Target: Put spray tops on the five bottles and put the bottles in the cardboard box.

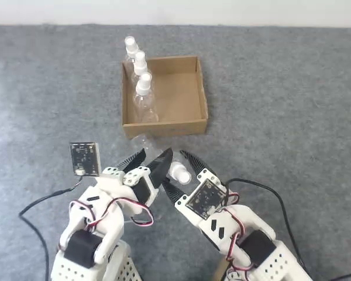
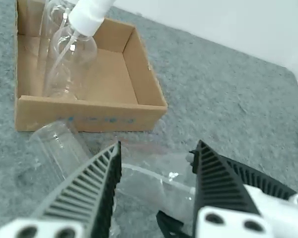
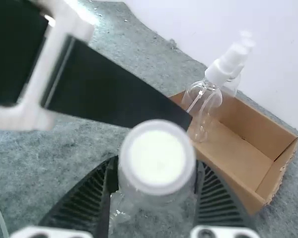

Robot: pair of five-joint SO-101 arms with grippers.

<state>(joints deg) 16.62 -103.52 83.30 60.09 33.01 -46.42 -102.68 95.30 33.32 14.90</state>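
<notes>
As seen from the high view, a brown open-topped cardboard box [image 1: 202, 93] sits on the grey carpet-like table cover [image 1: 292, 88]. Three clear plastic bottles with white spray tops [image 1: 144, 93] stand in a row along one wall. A clear uncapped bottle [image 1: 141, 141] lies just in front of the box. The left gripper [image 1: 147, 160] has its fingers spread wide. The right gripper [image 1: 181, 174], just beside it, is clamped on a white round spray top [image 1: 180, 174].

Left wrist view: the left gripper [image 2: 158, 146] is wide, with a second clear bottle [image 2: 154, 186] lying between its fingers; contact not discernible. The uncapped bottle [image 2: 59, 144] is near the box front [image 2: 89, 116].

Right wrist view: the right gripper [image 3: 156, 166] is tight on both sides of the spray top [image 3: 156, 156], with the box [image 3: 258, 148] beyond
</notes>
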